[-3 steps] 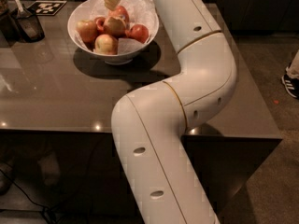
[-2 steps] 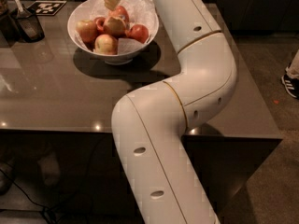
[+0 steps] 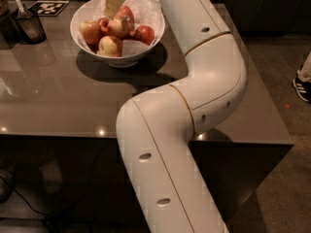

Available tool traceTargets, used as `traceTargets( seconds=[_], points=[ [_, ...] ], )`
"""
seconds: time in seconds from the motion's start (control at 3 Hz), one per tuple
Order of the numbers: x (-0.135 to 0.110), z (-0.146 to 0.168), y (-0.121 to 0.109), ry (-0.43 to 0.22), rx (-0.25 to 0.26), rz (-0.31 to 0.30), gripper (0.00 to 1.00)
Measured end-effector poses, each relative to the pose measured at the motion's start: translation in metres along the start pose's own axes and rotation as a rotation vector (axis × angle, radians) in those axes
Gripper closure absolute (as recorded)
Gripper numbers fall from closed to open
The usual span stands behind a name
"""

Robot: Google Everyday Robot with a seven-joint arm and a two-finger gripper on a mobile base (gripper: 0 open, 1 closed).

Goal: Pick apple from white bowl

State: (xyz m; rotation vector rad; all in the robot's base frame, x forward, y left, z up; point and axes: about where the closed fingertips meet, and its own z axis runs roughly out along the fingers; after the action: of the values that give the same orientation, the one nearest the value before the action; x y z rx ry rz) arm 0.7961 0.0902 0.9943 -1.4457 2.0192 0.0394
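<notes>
The white bowl (image 3: 148, 41) stands on the dark table (image 3: 58, 96) at the back left, lined with crumpled white paper. It holds several red and yellow apples. My gripper (image 3: 116, 8) reaches down toward the bowl from the top edge of the view. Its tip is still above the topmost apple (image 3: 126, 14) at the back of the pile. Another apple (image 3: 111, 46) lies at the front of the bowl and one (image 3: 145, 34) at the right. The gripper's upper part is cut off by the frame.
My white arm (image 3: 194, 96) bends across the table's right side and fills the foreground. A small dark container with a utensil (image 3: 28, 25) stands at the back left beside a black and white marker tag (image 3: 47, 7). A person's shoe (image 3: 302, 84) is on the floor at right.
</notes>
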Motion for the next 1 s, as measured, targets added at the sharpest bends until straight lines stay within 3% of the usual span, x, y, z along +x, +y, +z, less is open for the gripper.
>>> traceTargets(
  seconds=[0.33,0.67,1.0],
  points=[
    [0.0,0.0,0.0,0.0,0.0,0.0,0.0],
    [0.001,0.004,-0.004,-0.001,0.011,0.007,0.0],
    [0.01,0.01,-0.01,0.003,0.015,0.06,0.0]
  ],
)
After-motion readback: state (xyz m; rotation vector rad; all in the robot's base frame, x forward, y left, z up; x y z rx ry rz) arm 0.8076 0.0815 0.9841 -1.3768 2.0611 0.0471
